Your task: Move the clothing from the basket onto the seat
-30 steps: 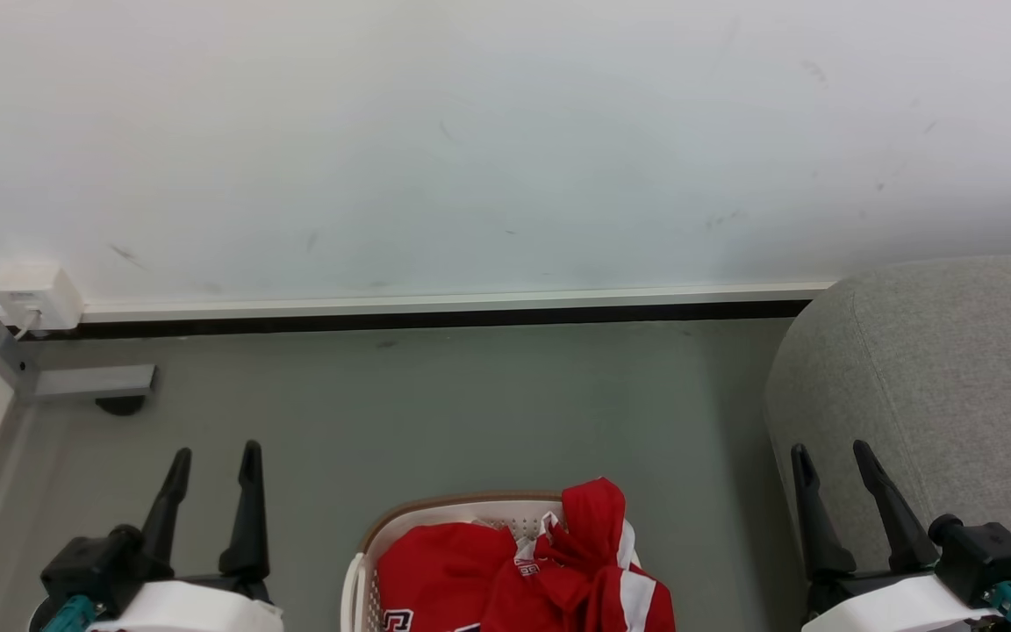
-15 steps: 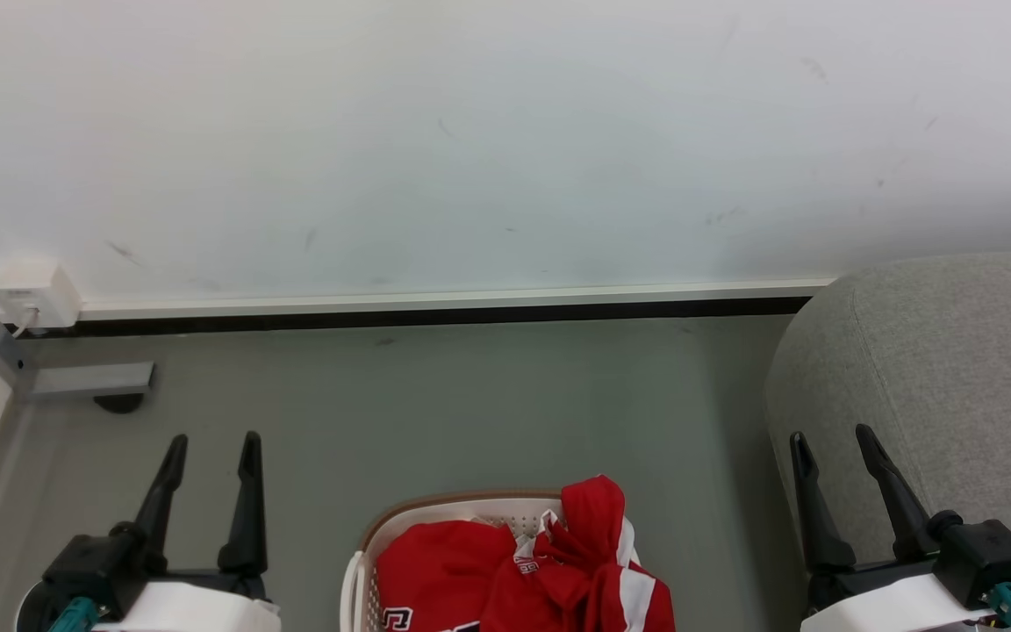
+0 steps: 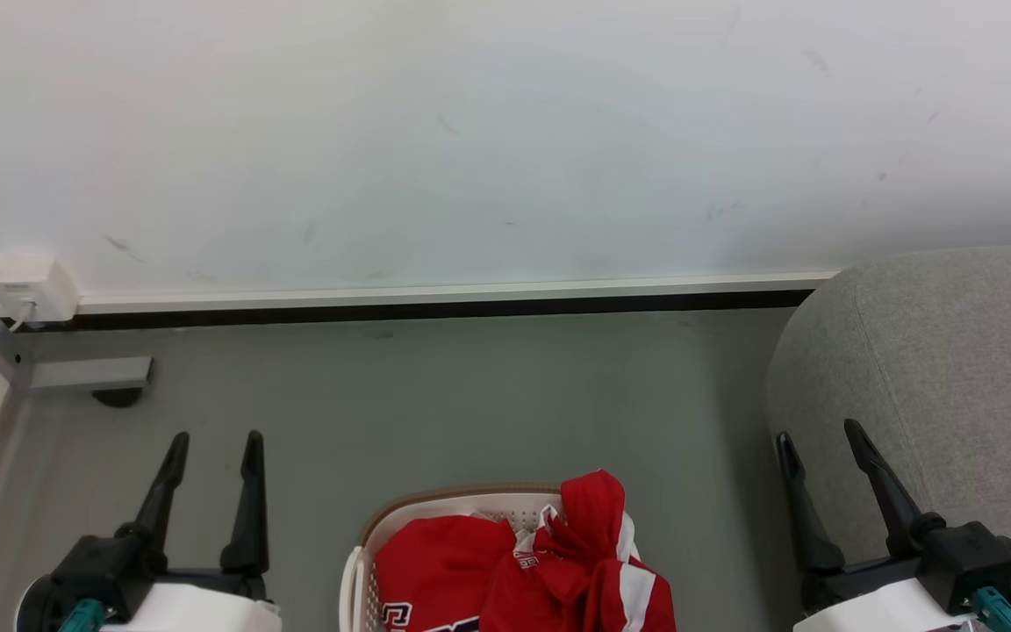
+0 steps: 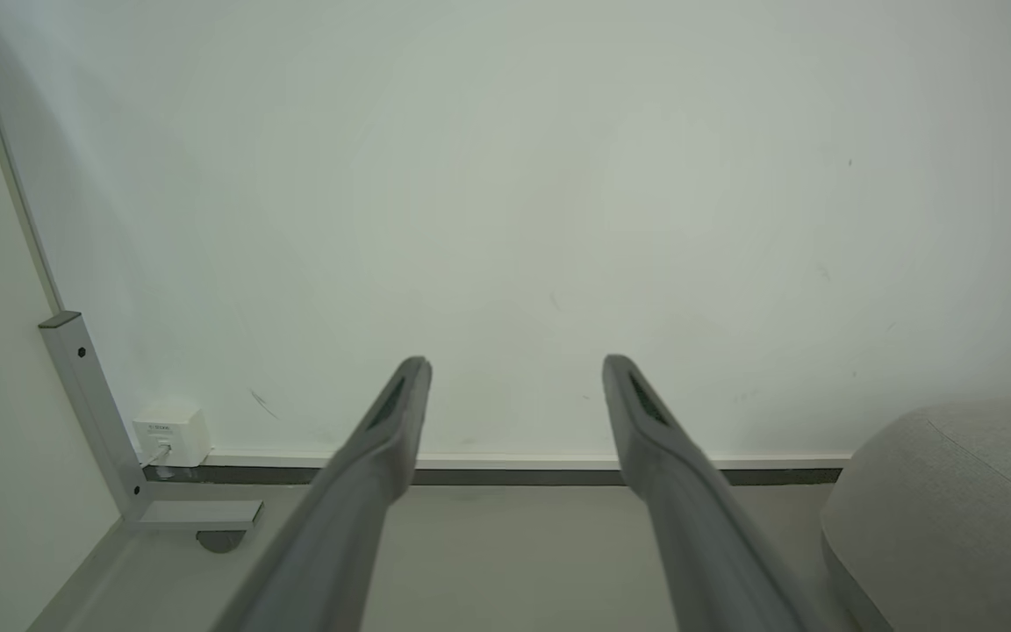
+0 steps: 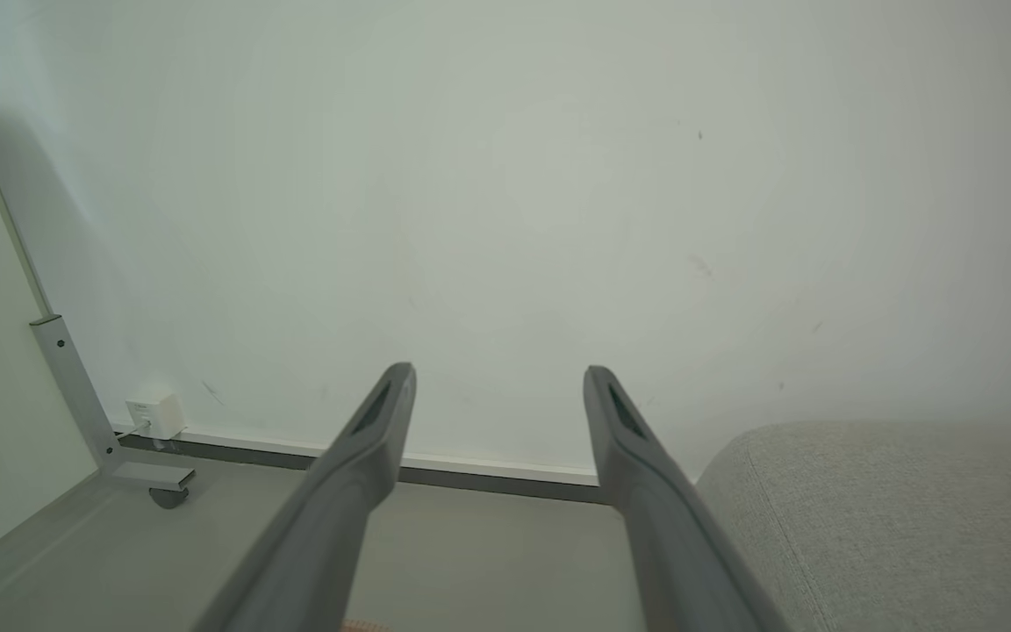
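Both spread apart, empty: left gripper [image 3: 216,436], right gripper [image 3: 817,430]. Crumpled red fabric jersey [image 3: 453,562] and white perforated plastic basket [image 3: 418,501] cut off below.

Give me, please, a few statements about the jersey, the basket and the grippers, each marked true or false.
1. The red jersey lies in the white laundry basket. True.
2. The left gripper is shut on the jersey. False: it is open and empty, left of the basket.
3. The grey sofa is on the robot's right. True.
4. The basket stands on the sofa. False: it stands on the floor.
5. The right gripper is open. True.
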Controlling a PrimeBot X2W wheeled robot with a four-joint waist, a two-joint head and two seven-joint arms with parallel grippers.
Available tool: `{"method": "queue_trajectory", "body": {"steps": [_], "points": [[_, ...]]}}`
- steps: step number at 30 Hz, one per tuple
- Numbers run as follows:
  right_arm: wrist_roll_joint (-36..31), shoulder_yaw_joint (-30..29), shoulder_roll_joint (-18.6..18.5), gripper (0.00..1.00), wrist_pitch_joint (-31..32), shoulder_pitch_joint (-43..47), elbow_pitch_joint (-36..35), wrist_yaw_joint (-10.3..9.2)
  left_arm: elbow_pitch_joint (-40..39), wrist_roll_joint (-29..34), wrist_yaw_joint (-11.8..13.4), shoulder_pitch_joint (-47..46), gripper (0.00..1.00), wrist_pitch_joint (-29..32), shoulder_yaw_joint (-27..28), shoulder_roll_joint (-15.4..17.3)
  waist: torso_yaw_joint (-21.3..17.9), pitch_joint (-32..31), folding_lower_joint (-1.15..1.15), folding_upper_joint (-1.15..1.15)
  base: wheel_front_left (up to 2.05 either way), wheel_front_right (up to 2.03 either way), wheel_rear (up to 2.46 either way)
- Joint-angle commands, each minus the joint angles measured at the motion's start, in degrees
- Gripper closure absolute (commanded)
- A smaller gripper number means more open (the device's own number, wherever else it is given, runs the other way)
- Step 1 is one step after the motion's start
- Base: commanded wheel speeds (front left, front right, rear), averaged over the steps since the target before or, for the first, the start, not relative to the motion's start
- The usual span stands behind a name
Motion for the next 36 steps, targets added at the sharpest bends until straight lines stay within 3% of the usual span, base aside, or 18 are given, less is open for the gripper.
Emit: {"method": "queue_trajectory", "body": {"steps": [1, 36], "points": [[-1.3, 0.2, -0.4, 0.00, -0.5, -0.9, 0.0, -0.12, 0.1, 1.6, -0.1, -0.4, 0.00, -0.5, 0.3, 0.1, 0.0, 0.1, 0.00, 0.00, 0.00, 0.00, 0.00], [0.4, -1.0, -0.4, 0.00, -0.4, -0.8, 0.7, -0.12, 2.8, -1.4, -0.4, -0.8, 0.00, -0.4, -0.2, 0.1, -1.4, -0.4, 0.00, 0.00, 0.00, 0.00, 0.00]]}}
